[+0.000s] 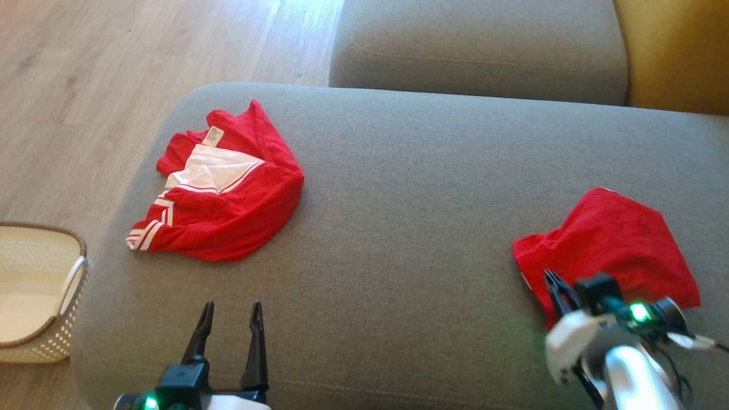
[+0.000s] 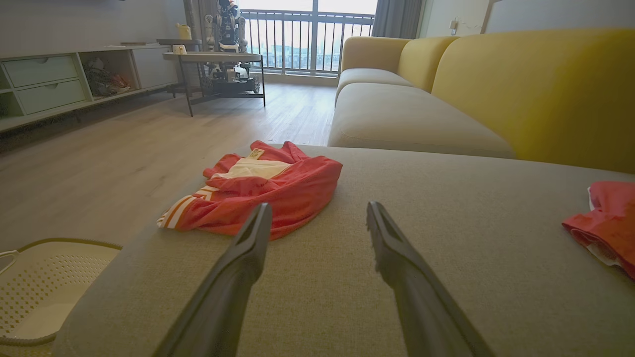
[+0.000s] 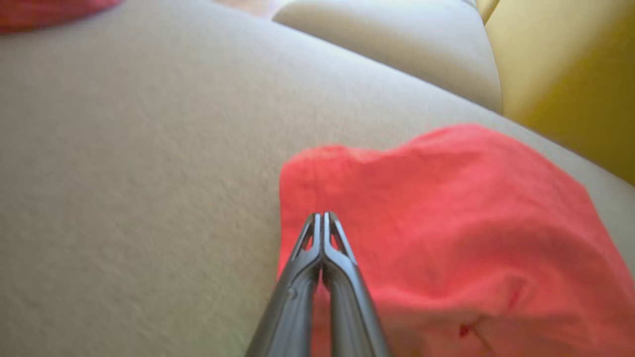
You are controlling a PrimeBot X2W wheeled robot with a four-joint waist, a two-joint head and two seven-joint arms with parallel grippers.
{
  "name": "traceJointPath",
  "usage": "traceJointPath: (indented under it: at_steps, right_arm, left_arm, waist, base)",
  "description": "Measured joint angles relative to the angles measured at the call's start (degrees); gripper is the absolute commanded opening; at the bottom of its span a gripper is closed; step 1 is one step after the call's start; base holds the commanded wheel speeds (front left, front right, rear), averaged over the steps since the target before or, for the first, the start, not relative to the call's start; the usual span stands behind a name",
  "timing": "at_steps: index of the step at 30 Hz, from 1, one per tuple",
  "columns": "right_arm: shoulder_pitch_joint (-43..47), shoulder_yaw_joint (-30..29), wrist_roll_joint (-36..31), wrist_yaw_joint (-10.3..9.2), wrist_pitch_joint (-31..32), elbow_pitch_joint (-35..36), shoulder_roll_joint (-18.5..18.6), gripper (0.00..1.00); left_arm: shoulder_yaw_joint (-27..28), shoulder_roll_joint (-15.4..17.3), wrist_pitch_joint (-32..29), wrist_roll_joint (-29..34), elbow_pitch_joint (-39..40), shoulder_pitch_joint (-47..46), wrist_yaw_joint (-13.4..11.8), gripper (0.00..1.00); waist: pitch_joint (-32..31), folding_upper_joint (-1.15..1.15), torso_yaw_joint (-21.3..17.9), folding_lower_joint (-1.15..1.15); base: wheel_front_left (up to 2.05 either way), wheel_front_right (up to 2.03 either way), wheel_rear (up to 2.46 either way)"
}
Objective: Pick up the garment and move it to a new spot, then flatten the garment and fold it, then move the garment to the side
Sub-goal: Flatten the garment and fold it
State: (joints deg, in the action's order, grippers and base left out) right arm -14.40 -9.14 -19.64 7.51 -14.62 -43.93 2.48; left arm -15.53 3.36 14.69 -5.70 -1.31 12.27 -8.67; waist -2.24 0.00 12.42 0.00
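The right wrist view is soft with blur, so it cannot be told whether any cloth is caught between the tips of the right gripper (image 3: 323, 214). In the head view its white forearm covers the near corner of the plain red cloth garment (image 1: 615, 239). The left wrist view cuts that garment off at its right edge. The cream perforated plastic basket (image 1: 51, 341) with a brown rim is cut off at the head view's left edge.

The right gripper (image 1: 549, 274) reaches in from the lower right. Its two dark fingers are pressed together, their tips over the garment's left edge. The left gripper (image 1: 233, 306) hangs low over the near edge of the broad grey fabric sofa cushion (image 1: 410, 228). Its fingers are spread wide with nothing between them, and they point toward the crumpled red garment with white panel and stripes (image 1: 239, 210).

There are two red garments, well apart: the striped one at the cushion's left end, the plain one at its right. There are two grippers and one basket, which stands on the pale wooden floor (image 1: 85, 85) beside the cushion
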Motion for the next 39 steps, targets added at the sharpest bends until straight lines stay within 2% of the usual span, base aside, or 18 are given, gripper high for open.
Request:
traceJointPath:
  at_steps: [6,8,9,10,22,31,32,33,34,39]
  right_arm:
    - [-1.64,9.6,10.04,0.0,0.0,6.95,0.02,0.0]
    - [-1.62,11.26,10.78,0.0,0.0,8.1,0.02,0.0]
    - [-1.58,11.22,10.21,0.0,0.0,7.57,0.01,0.87]
    - [-1.51,10.85,8.57,0.0,0.56,6.54,0.04,1.0]
    - [2.35,3.15,-4.67,0.01,13.17,-0.32,0.02,1.0]
    - [1.92,-5.95,-12.73,0.01,15.71,0.69,-0.03,1.0]
    - [1.53,-7.13,-14.04,0.01,15.72,0.15,-0.05,0.8]
    - [1.32,-7.58,-14.52,0.01,15.71,-0.15,-0.05,0.18]
    - [1.05,-8.06,-14.95,0.01,15.7,-0.55,-0.05,0.0]
    - [0.04,-7.97,-14.21,0.0,11.83,-4.05,0.11,0.0]
  left_arm:
    - [0.0,0.0,0.0,0.01,0.01,-0.01,-0.4,1.0]
    - [-0.07,0.0,0.0,0.01,0.01,-0.02,-0.4,1.0]
    - [-0.13,0.0,0.0,0.02,0.01,-0.02,-0.38,1.0]
    - [-0.2,0.0,0.0,0.02,0.01,-0.02,-0.38,1.0]
    - [-1.41,0.0,0.0,0.02,-0.02,-0.01,-0.32,1.0]
    - [-1.42,0.0,0.0,0.09,-0.2,-0.26,0.3,1.0]
    - [-1.36,0.0,0.0,0.09,-0.2,-0.42,0.46,1.0]
    - [-1.36,0.0,0.0,0.09,-0.19,-0.53,0.59,1.0]
    - [-1.35,0.0,0.0,0.09,-0.19,-0.6,0.63,1.0]
    - [-1.19,0.0,0.0,0.09,-0.18,-0.64,0.62,1.0]
  waist:
    - [-0.67,0.0,-0.68,0.0]
    - [-0.97,0.0,-0.88,0.0]
    - [-1.11,0.0,-0.92,0.0]
    - [-1.23,0.0,-0.91,0.0]
    - [-0.92,0.0,1.43,0.0]
    - [-0.5,0.0,3.57,0.0]
    - [-0.55,0.0,3.97,0.0]
    - [-0.59,0.0,4.15,0.0]
    - [-0.63,0.0,4.3,0.0]
    - [-0.9,0.0,4.72,0.0]
  base:
    - [0.0,0.0,0.0]
    - [0.0,0.0,0.0]
    - [0.0,0.0,0.0]
    - [0.0,0.0,0.0]
    - [0.0,0.0,0.0]
    - [0.0,0.0,0.0]
    - [0.0,0.0,0.0]
    - [0.0,0.0,0.0]
    - [0.0,0.0,0.0]
    - [0.0,0.0,0.0]
